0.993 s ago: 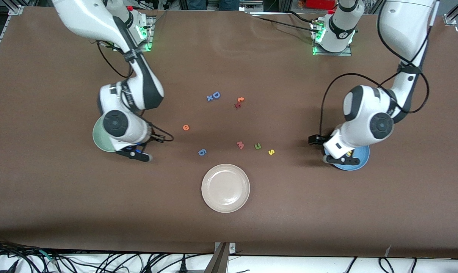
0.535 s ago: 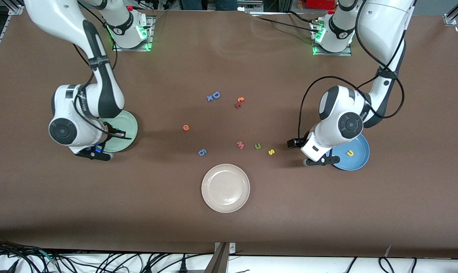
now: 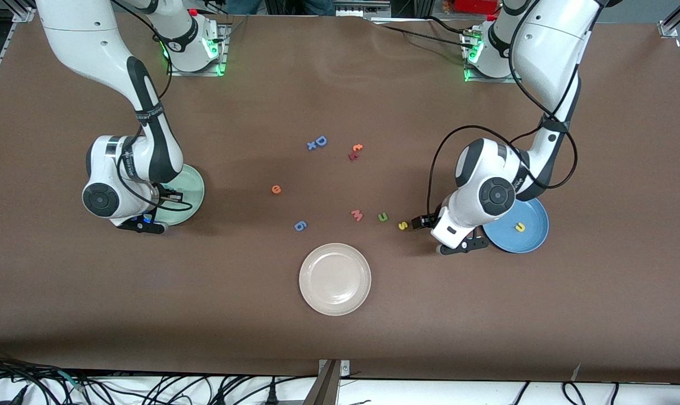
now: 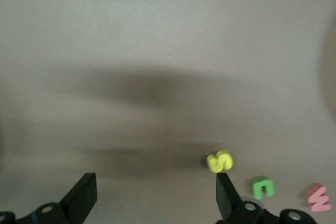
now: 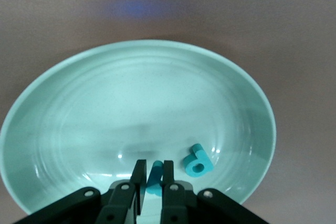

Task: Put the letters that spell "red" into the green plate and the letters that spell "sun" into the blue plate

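Note:
My right gripper hangs low over the green plate, shut on a small teal "r". A teal "d" lies in that plate beside it. In the front view the right gripper is at the green plate's edge. The orange "e" lies on the table toward the middle. My left gripper is open over bare table, one finger just beside the yellow "s". The green "u" lies next to the "s". A yellow "n" rests in the blue plate, next to the left gripper.
A cream-white plate sits nearest the front camera at mid-table. A pink "m" lies beside the "u", and a blue "6" lies farther toward the right arm's end. A blue "D" with a small "x" and a red-orange pair lie farther back.
The left gripper left the blue plate, leaving the yellow "n" in it, and moved over to the "s". The right gripper carried the teal "r" across over the green plate.

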